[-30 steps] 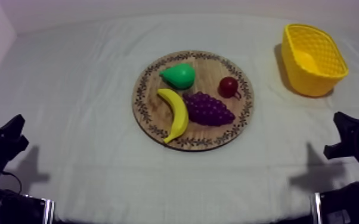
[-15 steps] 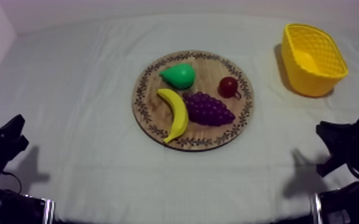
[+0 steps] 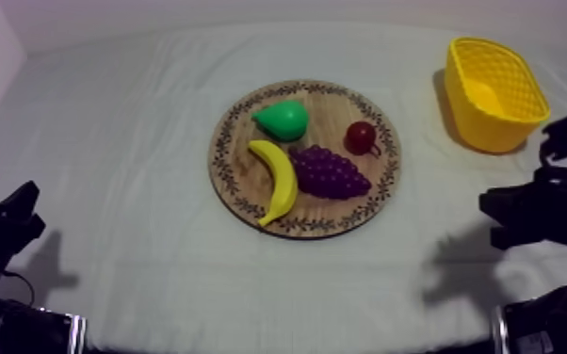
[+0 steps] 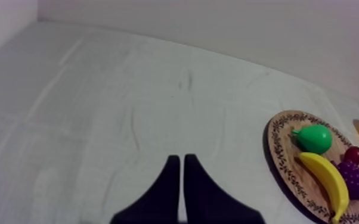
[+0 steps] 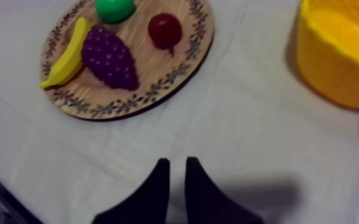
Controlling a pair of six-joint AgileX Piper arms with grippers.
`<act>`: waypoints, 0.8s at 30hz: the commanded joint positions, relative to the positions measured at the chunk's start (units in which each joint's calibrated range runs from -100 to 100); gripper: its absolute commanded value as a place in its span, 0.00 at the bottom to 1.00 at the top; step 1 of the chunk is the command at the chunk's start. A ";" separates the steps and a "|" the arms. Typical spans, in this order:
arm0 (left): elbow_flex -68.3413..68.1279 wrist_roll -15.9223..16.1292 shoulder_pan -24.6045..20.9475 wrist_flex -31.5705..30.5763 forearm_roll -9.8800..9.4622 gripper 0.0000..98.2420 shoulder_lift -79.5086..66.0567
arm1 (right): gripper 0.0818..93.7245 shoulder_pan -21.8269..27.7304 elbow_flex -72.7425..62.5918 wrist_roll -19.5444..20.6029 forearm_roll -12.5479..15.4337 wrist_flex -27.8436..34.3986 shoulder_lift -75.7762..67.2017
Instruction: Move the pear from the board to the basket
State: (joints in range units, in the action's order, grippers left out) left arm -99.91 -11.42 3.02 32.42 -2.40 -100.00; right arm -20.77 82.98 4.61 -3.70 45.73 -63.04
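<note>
Since a second ago my right arm is reaching inward; my left arm is staying put. Left pincer (image 4: 179, 158) is hanging over the bare surface (image 3: 108, 141), fingers pressed together. Pear (image 3: 283, 119) is lying on the wooden board (image 3: 234, 169), far side, just beyond the banana (image 3: 278, 177). Yellow basket (image 3: 494, 94) is standing well apart, far right. Right pincer (image 5: 176, 162), slightly open, is hovering over cloth between board and basket, on the near side.

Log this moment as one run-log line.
pear on wooden board, untouched | yellow basket right of board | left gripper shut, over cloth | right gripper slightly open, over cloth short of board
</note>
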 commanded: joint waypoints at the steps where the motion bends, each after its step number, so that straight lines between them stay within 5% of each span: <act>1: 0.02 -0.01 -0.02 0.00 -0.02 0.00 0.00 | 0.09 -0.28 -7.33 -41.87 8.65 8.31 6.98; 5: 0.02 -0.01 -0.02 0.00 -0.02 0.00 0.00 | 0.08 0.42 -18.97 -44.51 10.17 14.19 15.48; 13: 0.02 0.01 -0.02 0.00 -0.02 0.00 0.00 | 0.09 2.18 -43.22 -37.12 12.33 15.62 32.54; 24: 0.02 0.00 -0.02 0.00 -0.02 0.00 0.00 | 0.01 -1.83 -76.36 -32.54 13.32 25.19 59.03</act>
State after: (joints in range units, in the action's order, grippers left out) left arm -99.91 -11.42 3.02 32.42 -2.40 -100.00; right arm -22.05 18.92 -30.39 9.57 69.84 -12.09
